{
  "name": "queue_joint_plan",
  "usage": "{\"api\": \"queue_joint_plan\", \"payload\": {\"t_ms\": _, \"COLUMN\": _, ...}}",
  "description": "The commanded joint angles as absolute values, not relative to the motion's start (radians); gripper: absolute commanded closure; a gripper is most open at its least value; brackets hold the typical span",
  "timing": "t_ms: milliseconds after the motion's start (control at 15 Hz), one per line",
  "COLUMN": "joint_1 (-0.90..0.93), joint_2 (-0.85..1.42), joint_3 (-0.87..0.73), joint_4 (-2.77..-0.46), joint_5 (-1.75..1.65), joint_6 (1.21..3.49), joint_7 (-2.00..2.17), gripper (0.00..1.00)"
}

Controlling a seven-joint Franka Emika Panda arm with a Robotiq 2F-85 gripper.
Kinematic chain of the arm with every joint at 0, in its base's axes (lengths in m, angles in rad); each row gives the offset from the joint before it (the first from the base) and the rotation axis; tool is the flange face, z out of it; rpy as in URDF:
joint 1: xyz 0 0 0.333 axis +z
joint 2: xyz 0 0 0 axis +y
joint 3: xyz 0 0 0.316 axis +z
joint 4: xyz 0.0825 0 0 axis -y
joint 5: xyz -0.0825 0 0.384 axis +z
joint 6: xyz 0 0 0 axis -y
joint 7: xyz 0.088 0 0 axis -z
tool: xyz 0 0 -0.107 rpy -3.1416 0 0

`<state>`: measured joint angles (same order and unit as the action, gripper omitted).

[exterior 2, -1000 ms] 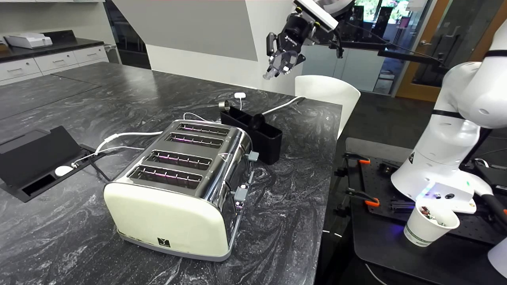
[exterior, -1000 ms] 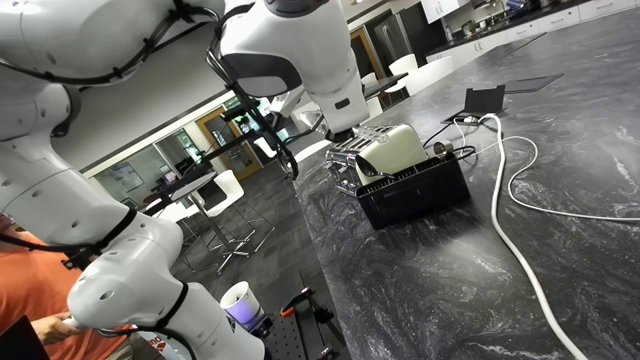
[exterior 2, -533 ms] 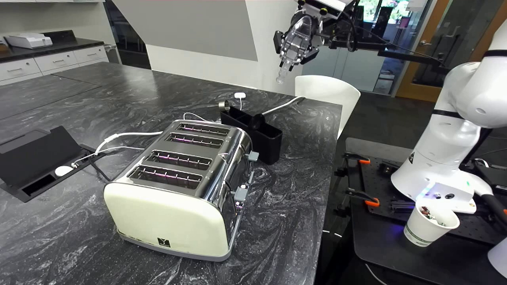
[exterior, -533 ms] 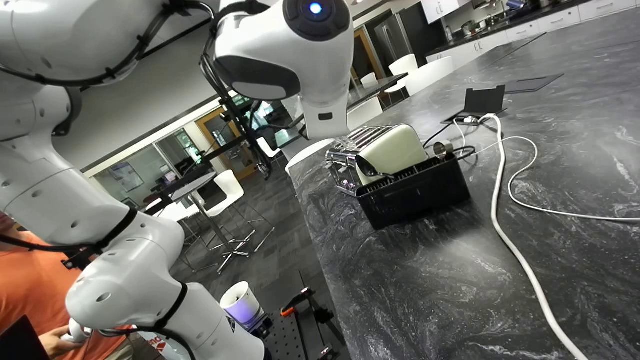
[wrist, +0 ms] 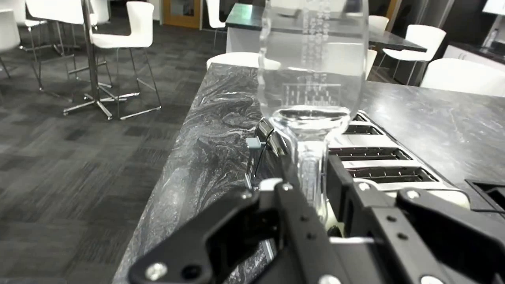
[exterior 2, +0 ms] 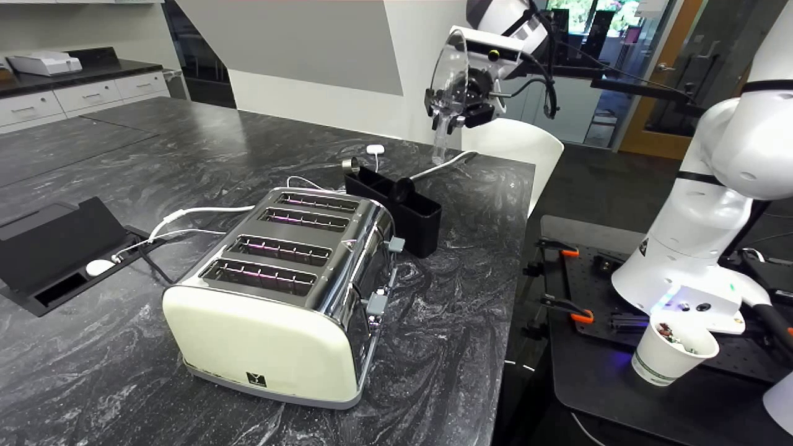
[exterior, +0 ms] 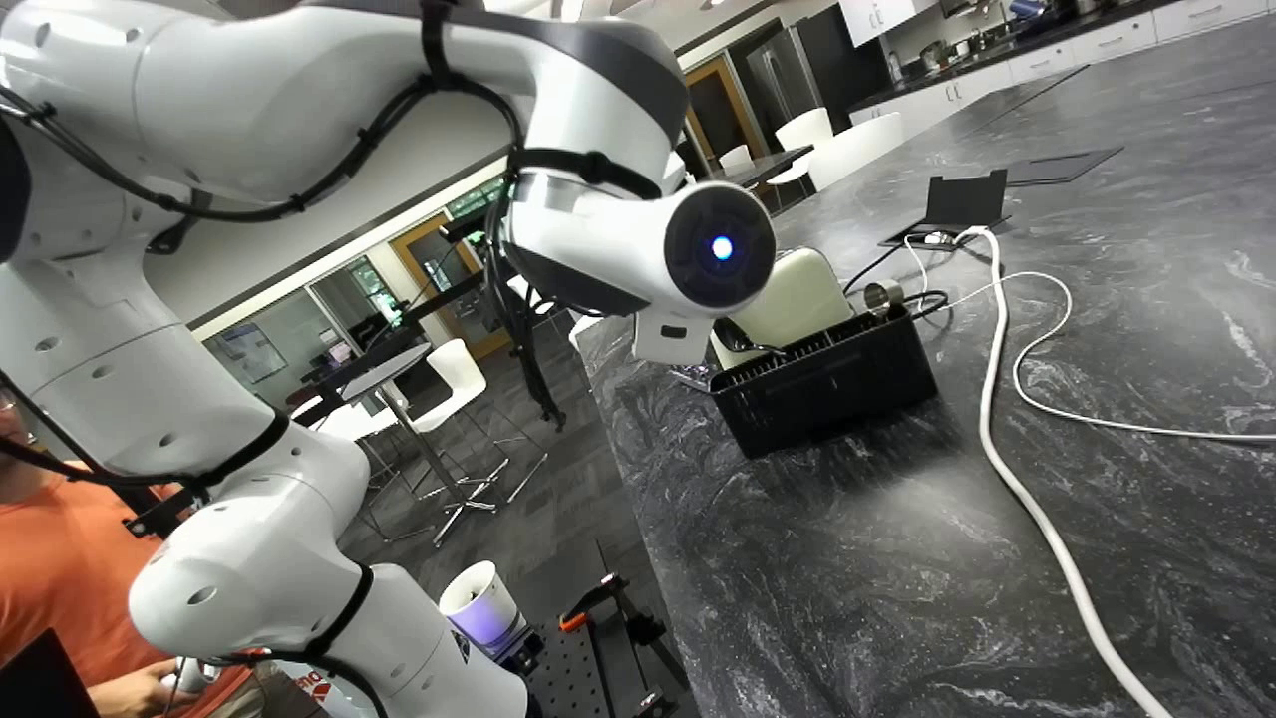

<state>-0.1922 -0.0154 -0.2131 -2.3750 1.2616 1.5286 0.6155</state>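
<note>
My gripper (wrist: 311,169) is shut on the narrow handle of a clear plastic scoop (wrist: 311,75), whose wide bowl with raised markings stands beyond the fingers. Whether the bowl holds anything I cannot tell. In an exterior view the scoop's bowl (exterior 2: 455,62) is above the gripper (exterior 2: 451,121), and the handle hangs down over the back of the counter. Beyond the nearby caddy is a cream and chrome four-slot toaster (exterior 2: 260,341), seen behind the handle in the wrist view. The caddy, nearest below, is black and divided, with a small metal cup (exterior 2: 350,165) at one end.
A pop-up outlet box (exterior 2: 68,241) with white cables (exterior 2: 210,209) lies beyond the toaster. White cables also run across the counter (exterior: 997,558). By the robot base stands a paper cup (exterior 2: 672,353). A person in orange (exterior: 70,568) holds a controller. White chairs stand around.
The wrist has turned and tilted, and the gripper has come lower. The scoop has turned with it, its handle now pointing more straight down. The grip is the same; toaster and caddy have not moved.
</note>
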Motion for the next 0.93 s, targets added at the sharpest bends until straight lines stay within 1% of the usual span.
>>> {"api": "queue_joint_plan", "payload": {"t_ms": 0, "joint_1": -0.198, "joint_2": 0.066, "joint_3": -0.211, "joint_4": -2.382, "joint_5": 1.372, "joint_6": 1.518, "joint_7": 0.624, "gripper": 0.94}}
{"api": "queue_joint_plan", "payload": {"t_ms": 333, "joint_1": -0.194, "joint_2": 0.137, "joint_3": -0.216, "joint_4": -2.384, "joint_5": 1.381, "joint_6": 1.541, "joint_7": 0.566, "gripper": 0.94}}
{"api": "queue_joint_plan", "payload": {"t_ms": 867, "joint_1": -0.197, "joint_2": 0.197, "joint_3": -0.222, "joint_4": -2.380, "joint_5": 1.364, "joint_6": 1.532, "joint_7": 0.316, "gripper": 0.94}}
